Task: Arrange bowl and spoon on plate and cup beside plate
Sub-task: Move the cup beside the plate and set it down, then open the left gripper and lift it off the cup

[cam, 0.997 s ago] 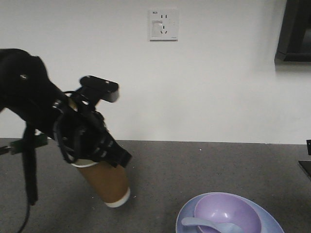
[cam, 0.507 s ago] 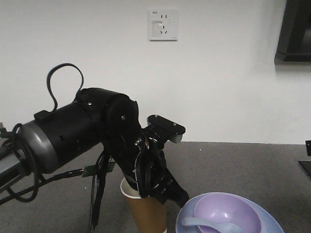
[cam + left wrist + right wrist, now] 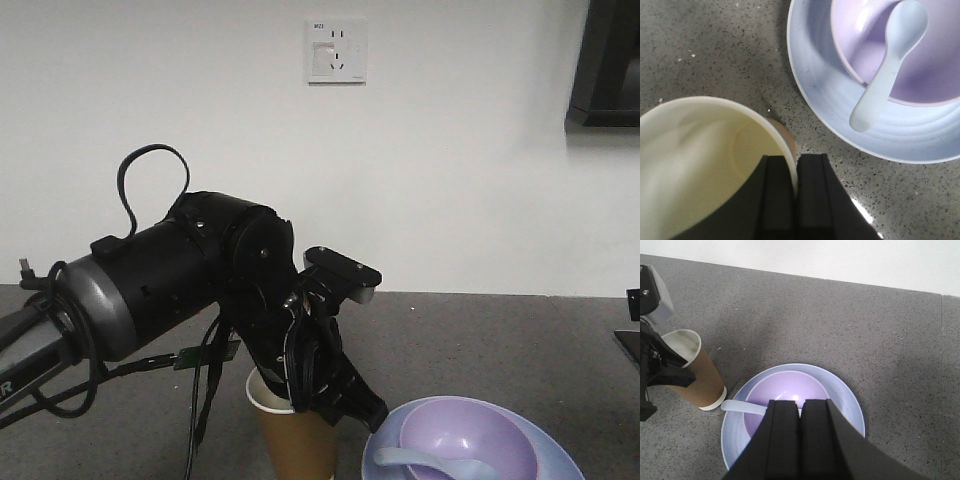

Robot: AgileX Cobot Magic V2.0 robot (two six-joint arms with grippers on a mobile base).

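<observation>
Cup (image 3: 292, 440) swung from tilted at left to upright on speckled counter (image 3: 880, 330), just beside plate (image 3: 846, 399); left gripper (image 3: 795, 172) pinches its paper rim; matte bowl (image 3: 785, 387) and spoon (image 3: 890, 60) on ringed plate; right gripper (image 3: 801, 415) closed, empty, on near side of bowl.

We see even, fairly soft indoor light in all three views. In the front view the white wall (image 3: 470, 150) is bright and slightly washed, while the black arm (image 3: 190, 280) reads as a dark mass with little detail. The left wrist view is soft: the cup (image 3: 700, 160) at 7 o'clock is blurred, the spoon (image 3: 887, 62) sharper, and a bright glint sits on the counter (image 3: 862, 210) at 5 o'clock. From the right wrist, a small highlight shines in the bowl (image 3: 790, 395), and a faint shadow darkens the counter at 11 o'clock.
</observation>
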